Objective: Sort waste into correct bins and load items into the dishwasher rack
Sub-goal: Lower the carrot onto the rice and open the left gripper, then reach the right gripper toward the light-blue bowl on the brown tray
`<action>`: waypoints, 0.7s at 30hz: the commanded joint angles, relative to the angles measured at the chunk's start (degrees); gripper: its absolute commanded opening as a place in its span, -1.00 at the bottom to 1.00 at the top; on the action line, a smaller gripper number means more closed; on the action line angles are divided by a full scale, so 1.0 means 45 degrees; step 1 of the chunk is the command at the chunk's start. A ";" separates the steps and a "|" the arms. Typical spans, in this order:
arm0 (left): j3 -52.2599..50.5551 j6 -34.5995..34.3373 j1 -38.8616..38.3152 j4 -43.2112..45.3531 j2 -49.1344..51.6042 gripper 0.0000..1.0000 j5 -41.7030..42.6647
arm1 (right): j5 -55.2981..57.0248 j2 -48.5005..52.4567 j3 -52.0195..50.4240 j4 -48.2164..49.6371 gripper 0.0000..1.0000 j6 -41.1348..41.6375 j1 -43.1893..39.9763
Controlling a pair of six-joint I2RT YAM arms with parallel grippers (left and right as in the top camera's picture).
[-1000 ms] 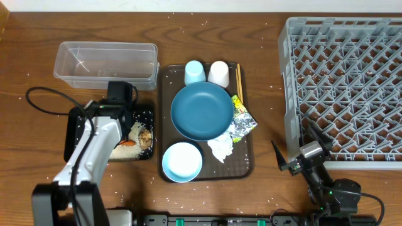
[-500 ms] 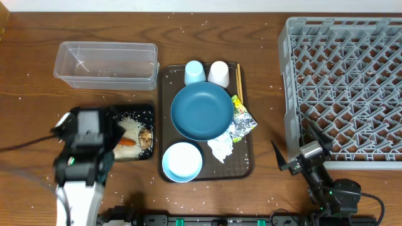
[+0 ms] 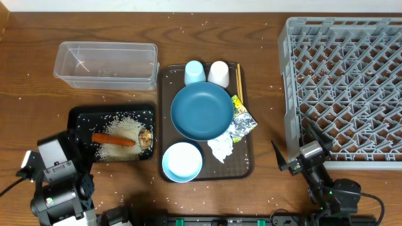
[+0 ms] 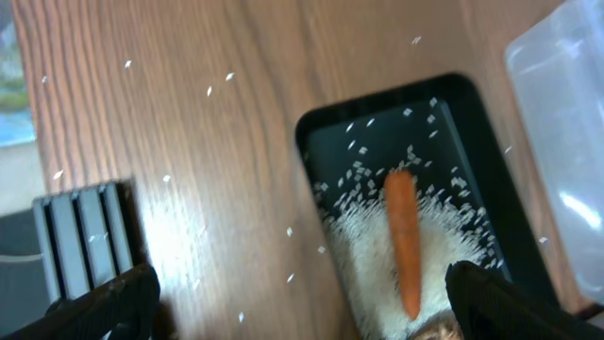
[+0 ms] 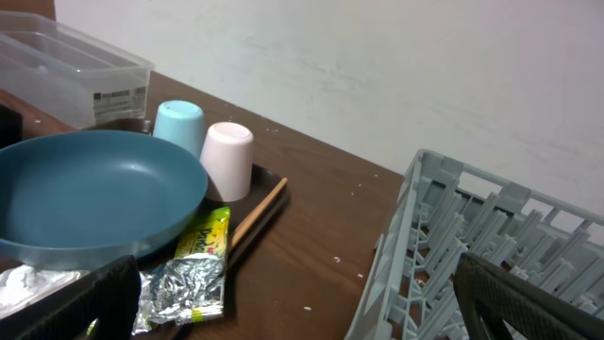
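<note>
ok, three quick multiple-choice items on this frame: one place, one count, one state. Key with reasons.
1. Where does the carrot lie?
A) clear tub
B) black tray
C) blue plate

2. How many cups stand on the brown serving tray?
A) one
B) two
C) three

3. The left gripper is:
A) shut on the carrot
B) shut on a tissue
C) open, gripping nothing

Key:
1 B, it rests on the rice inside that tray.
2 B, a pale-blue cup and a white cup stand side by side at the tray's far end.
3 C, the left wrist view shows its fingers wide apart, well short of the carrot.
</note>
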 commanded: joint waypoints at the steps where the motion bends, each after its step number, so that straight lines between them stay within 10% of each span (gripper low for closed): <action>1: 0.0243 0.0160 0.0097 -0.0340 0.0102 0.96 0.0413 | -0.0010 -0.0044 -0.0015 0.0058 0.99 -0.0092 -0.0131; 12: 0.0233 0.0165 0.0097 -0.0510 0.0141 0.96 0.0413 | -1.3206 -0.0044 -0.0015 0.6931 0.99 0.2817 0.0029; 21: 0.0233 0.0165 0.0097 -0.0510 0.0146 0.96 0.0413 | -1.0763 -0.0044 -0.0015 0.8660 0.98 0.6280 0.0102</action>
